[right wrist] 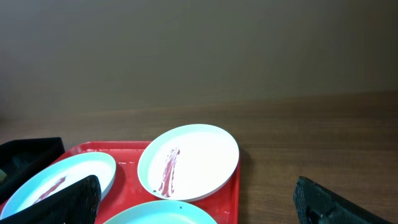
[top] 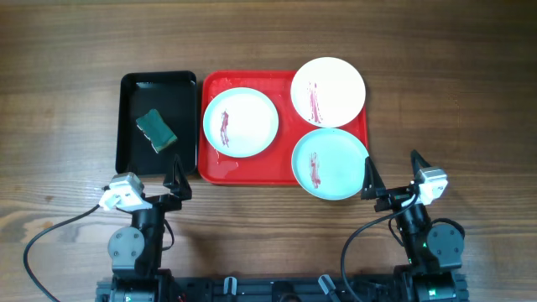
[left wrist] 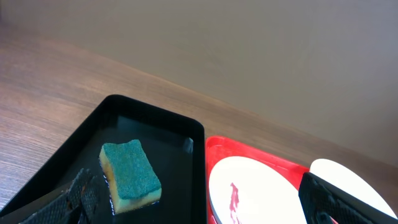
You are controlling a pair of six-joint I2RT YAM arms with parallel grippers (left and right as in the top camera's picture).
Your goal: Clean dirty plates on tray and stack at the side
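Three plates (top: 252, 105), all streaked red, none stacked, so the job is at step zero. Red tray (top: 211, 170) sits mid-table, closer to the far edge.

On it:
- left mint-blue plate (top: 252, 130), at the tray's left end
- white plate (top: 340, 88), at the far-right corner, rim overhanging the tray
- near mint-blue plate (top: 340, 159), at the near-right corner, also hanging over the rim

Black tray (top: 130, 151) sits just beside the red one, on the side toward the table's left edge. Can't tell if they touch. Sponge (top: 157, 131) lies flat in it, green face up, with a yellowish layer underneath in the left wrist view. Floor of the black tray looks glossy, maybe wet.

Left gripper (left wrist: 198, 196): fingers spread wide, nothing between them, by the near edge just short of the black tray. Right gripper (top: 390, 158): likewise released and empty, by the near edge, just beside the near mint-blue plate.

My read: the step in hand is fetching the sponge, and the left arm is the closer one. It needs to go forward and down over the sponge, jaws across its narrow width, clear of the tray wall. The right arm likely steadies or lifts a plate for wiping. Bare table toward the right edge looks like the stacking spot.
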